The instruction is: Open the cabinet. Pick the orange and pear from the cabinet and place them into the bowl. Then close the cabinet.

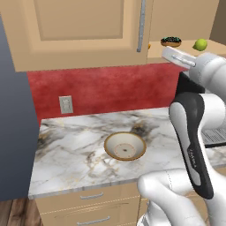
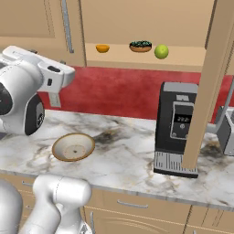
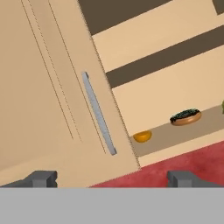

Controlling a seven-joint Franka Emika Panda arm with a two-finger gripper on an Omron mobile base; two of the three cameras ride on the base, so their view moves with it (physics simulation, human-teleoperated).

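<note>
Rendered home kitchen: marble worktop (image 1: 79,150), tan wall cabinet (image 1: 79,31), red backsplash (image 2: 119,91), coffee machine (image 2: 176,128), wall socket (image 1: 66,104), drawers (image 1: 88,207) beneath.

The cabinet's (image 2: 137,27) right side stands open, its shelf front clear. The shut left door (image 3: 57,96) half-hides the orange (image 2: 102,48); a dark-iced doughnut (image 2: 140,46) sits mid-shelf.

Left base view: cabinet (image 1: 84,33) cut by top edge; its closed left door hides all but a sliver of the orange (image 1: 149,45). Arm covers the counter's right part and the dark coffee machine (image 1: 183,86) behind it. Right base view: open right door (image 2: 208,87), seen edge-on, crosses the coffee machine's right side. Hand view: pear (image 3: 222,106) clipped at right edge; gripper (image 3: 112,177) tips cut by bottom band
</note>
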